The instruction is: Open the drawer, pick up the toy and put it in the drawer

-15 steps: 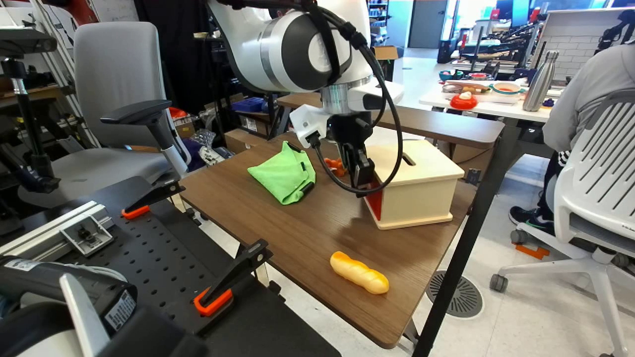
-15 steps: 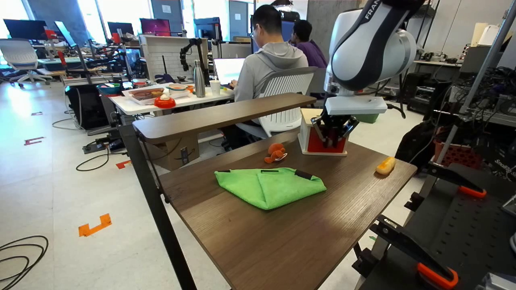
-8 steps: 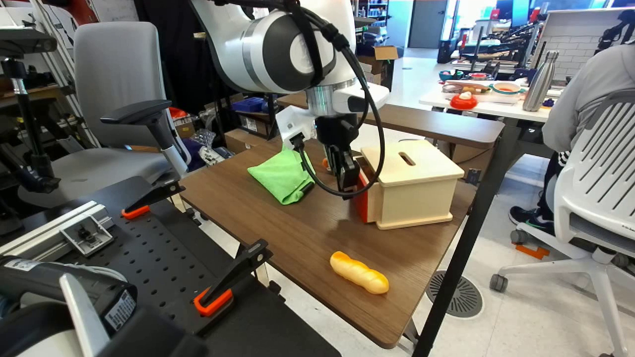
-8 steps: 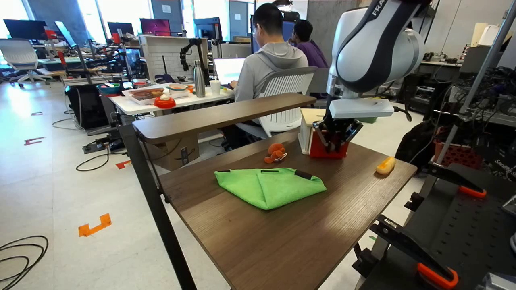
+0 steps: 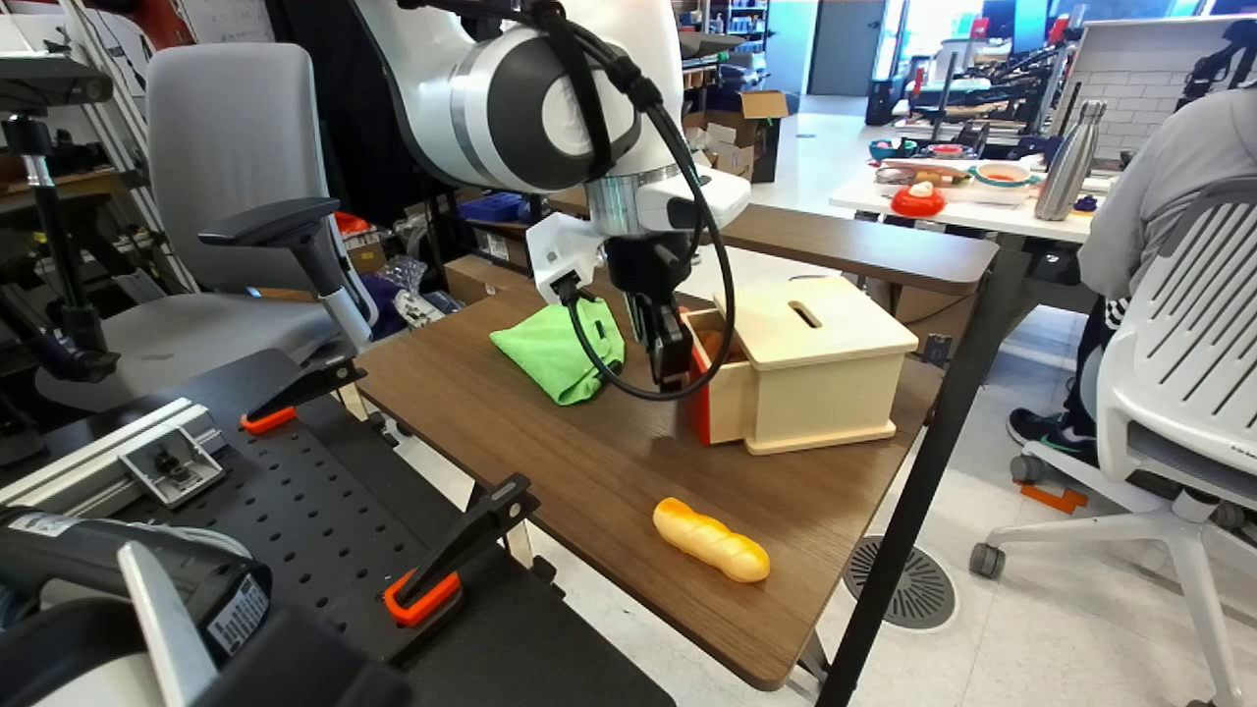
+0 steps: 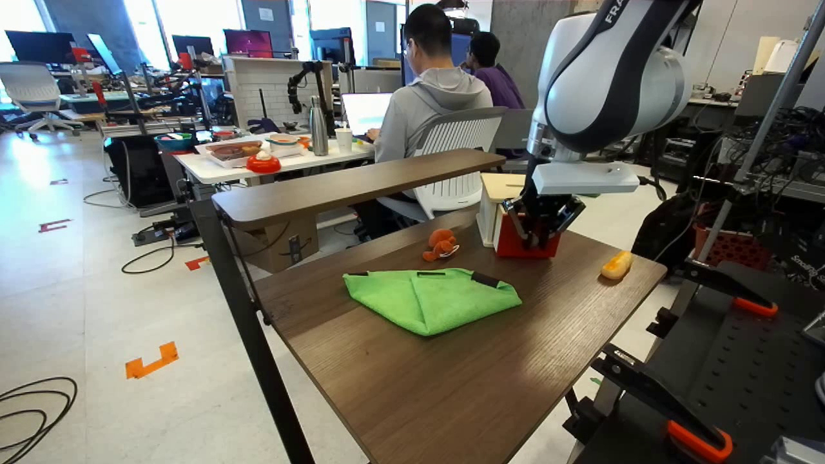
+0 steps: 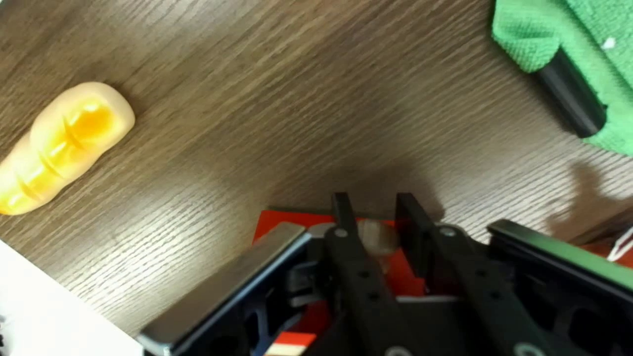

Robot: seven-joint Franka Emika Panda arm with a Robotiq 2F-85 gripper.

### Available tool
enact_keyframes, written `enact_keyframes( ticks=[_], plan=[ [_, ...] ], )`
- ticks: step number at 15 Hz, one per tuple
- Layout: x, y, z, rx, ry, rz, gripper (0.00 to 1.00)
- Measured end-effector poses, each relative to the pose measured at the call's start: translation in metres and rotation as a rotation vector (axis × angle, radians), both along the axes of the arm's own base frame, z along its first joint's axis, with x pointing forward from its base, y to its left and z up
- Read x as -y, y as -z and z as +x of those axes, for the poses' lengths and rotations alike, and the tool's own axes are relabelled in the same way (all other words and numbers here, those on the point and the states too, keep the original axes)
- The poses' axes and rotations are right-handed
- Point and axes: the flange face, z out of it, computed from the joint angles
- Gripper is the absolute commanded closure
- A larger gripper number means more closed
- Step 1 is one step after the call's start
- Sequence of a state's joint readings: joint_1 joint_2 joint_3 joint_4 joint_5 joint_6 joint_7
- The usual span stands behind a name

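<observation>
The pale wooden box has a slot in its top; it also shows in an exterior view. Its drawer has a red front and stands partly out. My gripper is shut on the round wooden knob of the drawer front. The gripper also shows in both exterior views. An orange plush toy with a white string lies on the table and peeks into the wrist view. Something orange-brown shows inside the drawer; I cannot tell what.
A yellow toy bread lies near the table edge, also in the wrist view. A folded green cloth with black clips lies in front of the orange toy. A raised shelf runs along one table side.
My gripper has moved away from the box, and the drawer has slid out with it. The drawer was shut one second ago. The orange toy, bread and cloth have not moved.
</observation>
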State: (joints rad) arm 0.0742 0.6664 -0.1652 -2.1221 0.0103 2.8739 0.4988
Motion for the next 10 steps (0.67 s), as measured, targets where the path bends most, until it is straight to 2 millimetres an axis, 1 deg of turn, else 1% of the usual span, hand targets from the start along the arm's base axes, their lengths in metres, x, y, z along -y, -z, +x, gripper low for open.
enact_keyframes(
  ticks=[5, 10],
  plan=[
    [-0.006, 0.001, -0.009, -0.005, 0.006, 0.019, 0.93],
    [-0.010, 0.002, -0.014, -0.011, 0.013, 0.035, 0.93]
  ],
)
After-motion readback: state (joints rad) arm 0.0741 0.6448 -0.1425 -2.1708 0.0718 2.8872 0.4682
